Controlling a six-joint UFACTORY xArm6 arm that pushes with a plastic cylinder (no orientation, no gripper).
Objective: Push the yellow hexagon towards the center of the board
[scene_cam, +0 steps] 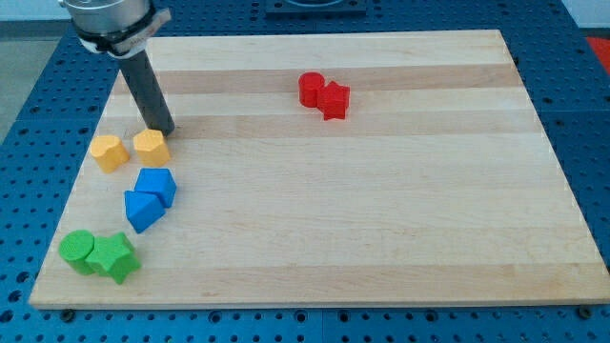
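Two yellow blocks lie at the view's left on the wooden board (pixel 381 210). The right one (pixel 152 147) looks like the yellow hexagon; the left one (pixel 109 152) is a similar yellow block whose shape I cannot make out surely. My tip (pixel 163 131) is at the end of the dark rod, touching or just above the upper right edge of the right yellow block.
Two blue blocks (pixel 156 185) (pixel 142 210) sit just below the yellow ones. A green cylinder (pixel 78 252) and a green star (pixel 115 257) lie at the lower left. Two red blocks (pixel 311 89) (pixel 334 99) sit together at the top centre.
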